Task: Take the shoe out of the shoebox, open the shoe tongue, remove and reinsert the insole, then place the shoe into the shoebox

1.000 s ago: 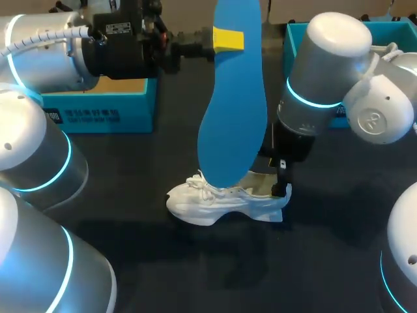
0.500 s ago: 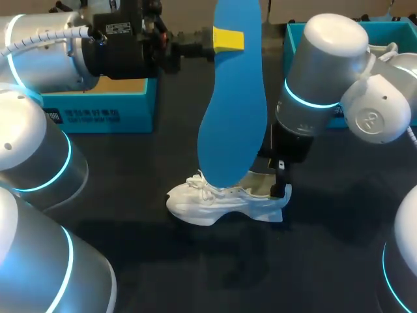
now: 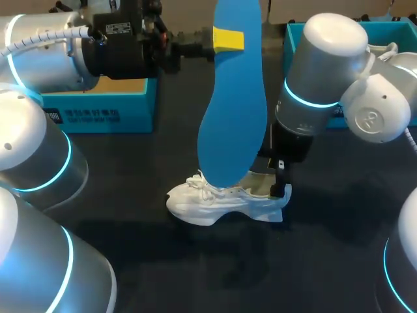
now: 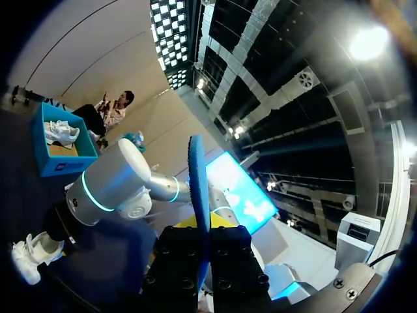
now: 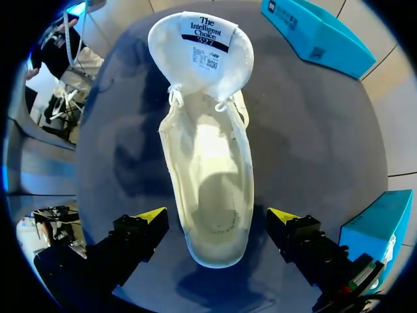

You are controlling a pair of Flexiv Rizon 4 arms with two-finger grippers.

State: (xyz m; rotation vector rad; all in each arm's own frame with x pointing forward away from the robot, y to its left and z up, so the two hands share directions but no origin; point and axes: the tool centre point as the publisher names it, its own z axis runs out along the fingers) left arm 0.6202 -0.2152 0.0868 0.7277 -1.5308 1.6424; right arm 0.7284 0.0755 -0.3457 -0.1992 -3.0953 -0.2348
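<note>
A white sneaker (image 3: 221, 199) sits on the dark surface (image 3: 130, 169) with its tongue folded forward (label side up). Over the sneaker's laces hangs a blue insole (image 3: 233, 111), upright, with the jaws of the left gripper (image 3: 227, 40) pinching its upper end. The right gripper (image 5: 216, 220) straddles the sneaker's heel, jaws spread wide. A teal shoebox (image 3: 98, 107) stands behind the sneaker.

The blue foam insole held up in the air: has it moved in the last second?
No. The blue foam insole keeps its place relative to the teal shoebox on its left.
</note>
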